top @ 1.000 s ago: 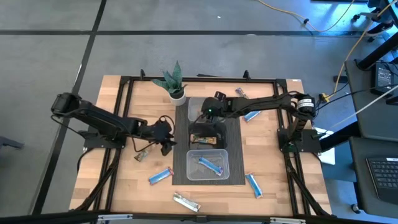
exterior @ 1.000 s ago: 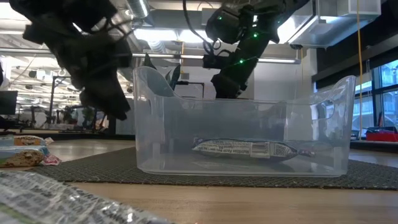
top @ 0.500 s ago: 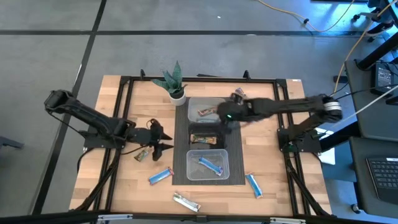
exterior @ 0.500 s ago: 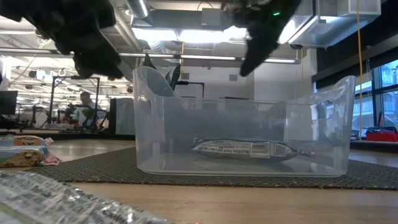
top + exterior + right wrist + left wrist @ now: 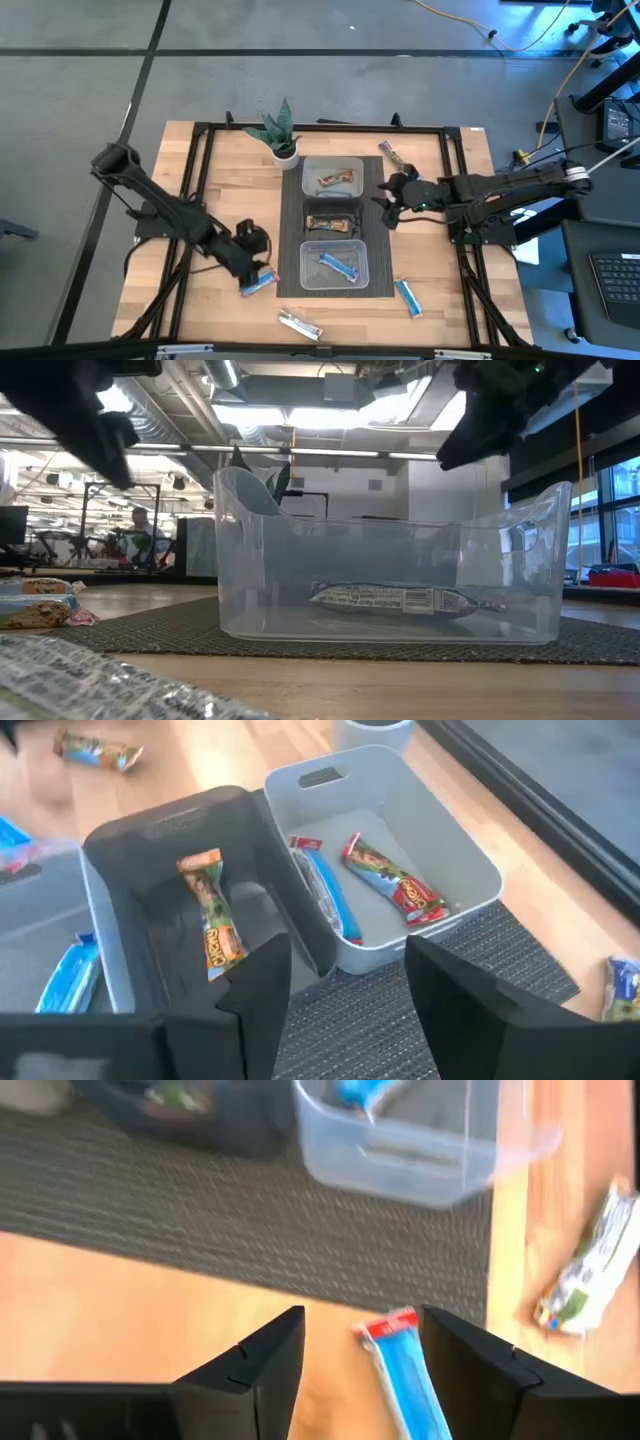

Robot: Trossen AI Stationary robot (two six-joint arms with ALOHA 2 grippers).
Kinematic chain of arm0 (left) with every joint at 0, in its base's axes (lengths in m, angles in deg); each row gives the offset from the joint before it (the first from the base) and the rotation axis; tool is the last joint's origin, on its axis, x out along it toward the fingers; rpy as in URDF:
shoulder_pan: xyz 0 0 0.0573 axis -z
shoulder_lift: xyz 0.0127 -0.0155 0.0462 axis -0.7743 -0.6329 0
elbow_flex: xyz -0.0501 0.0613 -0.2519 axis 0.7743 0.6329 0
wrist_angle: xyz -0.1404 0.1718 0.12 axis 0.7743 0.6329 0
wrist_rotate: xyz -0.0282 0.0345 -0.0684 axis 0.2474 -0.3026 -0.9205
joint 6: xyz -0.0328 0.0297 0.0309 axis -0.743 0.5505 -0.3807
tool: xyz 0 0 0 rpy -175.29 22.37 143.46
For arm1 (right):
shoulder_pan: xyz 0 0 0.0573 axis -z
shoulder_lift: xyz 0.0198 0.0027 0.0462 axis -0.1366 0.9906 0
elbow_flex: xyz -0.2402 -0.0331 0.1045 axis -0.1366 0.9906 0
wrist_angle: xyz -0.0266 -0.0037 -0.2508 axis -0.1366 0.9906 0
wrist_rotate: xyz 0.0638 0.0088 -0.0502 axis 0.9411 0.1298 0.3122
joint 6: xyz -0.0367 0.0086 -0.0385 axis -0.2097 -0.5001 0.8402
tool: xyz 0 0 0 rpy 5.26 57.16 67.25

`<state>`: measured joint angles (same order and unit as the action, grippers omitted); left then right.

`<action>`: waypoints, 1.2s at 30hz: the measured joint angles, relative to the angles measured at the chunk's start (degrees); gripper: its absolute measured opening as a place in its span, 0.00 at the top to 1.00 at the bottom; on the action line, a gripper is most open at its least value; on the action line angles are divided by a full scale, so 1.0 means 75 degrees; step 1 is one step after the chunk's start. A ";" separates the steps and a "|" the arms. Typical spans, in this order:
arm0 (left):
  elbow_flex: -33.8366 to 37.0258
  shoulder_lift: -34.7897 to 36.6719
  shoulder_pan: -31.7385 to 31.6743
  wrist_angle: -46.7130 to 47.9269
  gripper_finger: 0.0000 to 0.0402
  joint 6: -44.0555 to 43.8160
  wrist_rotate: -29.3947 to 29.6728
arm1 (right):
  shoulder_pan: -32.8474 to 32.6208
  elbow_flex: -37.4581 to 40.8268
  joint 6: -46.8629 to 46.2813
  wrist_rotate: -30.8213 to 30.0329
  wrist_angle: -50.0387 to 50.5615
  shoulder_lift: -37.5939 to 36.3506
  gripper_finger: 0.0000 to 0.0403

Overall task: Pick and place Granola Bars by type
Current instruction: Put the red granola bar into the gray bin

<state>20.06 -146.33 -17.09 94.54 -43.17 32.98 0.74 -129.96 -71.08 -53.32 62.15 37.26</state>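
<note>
Blue bar (image 5: 259, 283) diagonal beneath left hand (image 5: 254, 262)

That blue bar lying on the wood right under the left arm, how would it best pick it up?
Probably from straight above, pinching the blue bar across its narrow middle. It lies flat on the table, and the left gripper already hangs over it with fingers open.

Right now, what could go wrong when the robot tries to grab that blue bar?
1. The left gripper is open over the blue bar, but the bar lies nearer one finger, so it might get pushed away instead of grabbed.
2. The bar sits close to the dark mat, so it could slide against the mat's edge.
3. A drop could miss the front bin.
</note>
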 joint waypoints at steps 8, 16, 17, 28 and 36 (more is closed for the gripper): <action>-0.0393 -0.1617 0.0549 -0.0130 0.52 -0.0794 -0.0980 | 0.0000 0.0447 -0.0393 0.0003 -0.0237 -0.0086 0.50; -0.0465 -0.2276 0.0753 -0.0301 0.53 -0.2157 -0.1446 | 0.0000 0.0464 -0.0314 0.0006 -0.0449 -0.0086 0.50; -0.0468 -0.2319 0.0775 -0.0290 0.53 -0.2178 -0.1451 | 0.0000 0.0464 -0.0302 0.0006 -0.0450 -0.0086 0.50; -0.0503 -0.2947 0.0679 -0.0287 0.53 -0.2229 -0.1824 | 0.0000 0.0464 -0.0297 0.0006 -0.0442 -0.0086 0.50; -0.0471 -0.2852 0.0752 -0.0330 0.52 -0.2646 -0.1729 | 0.0000 0.0464 -0.0279 0.0006 -0.0438 -0.0084 0.50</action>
<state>16.52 -167.72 -11.45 92.06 -63.01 20.01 0.74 -126.48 -73.17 -53.28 58.86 36.64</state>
